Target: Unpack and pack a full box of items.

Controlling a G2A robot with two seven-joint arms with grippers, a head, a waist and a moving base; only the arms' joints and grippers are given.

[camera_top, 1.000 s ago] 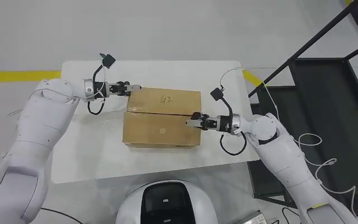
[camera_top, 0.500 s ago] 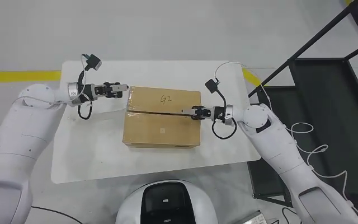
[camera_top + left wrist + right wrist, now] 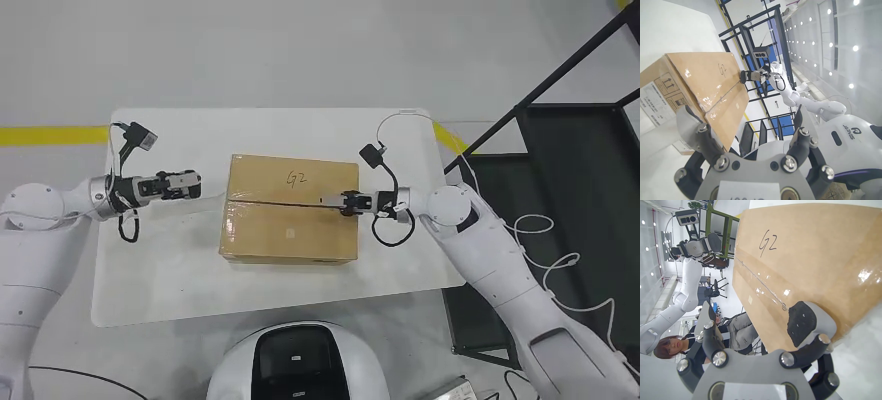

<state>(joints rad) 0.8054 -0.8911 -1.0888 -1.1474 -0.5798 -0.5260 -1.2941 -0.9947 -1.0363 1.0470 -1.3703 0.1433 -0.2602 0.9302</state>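
Cardboard box sits taped, right claw at its seam.

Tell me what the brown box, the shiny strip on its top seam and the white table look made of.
Brown rectangular box: cardboard, matte; folded flaps and printed handling marks show it. Clear strip over the seam: plastic packing tape, glossy; it throws light glints. White table: smooth, faintly sheened, likely laminate or plastic; cannot tell which.

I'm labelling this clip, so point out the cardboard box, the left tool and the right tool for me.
cardboard box (image 3: 290, 235), top view, on the top flap nearer the robot.
left tool (image 3: 196, 186), top view, midway between its fingertips.
right tool (image 3: 346, 201), top view, midway between its fingertips.
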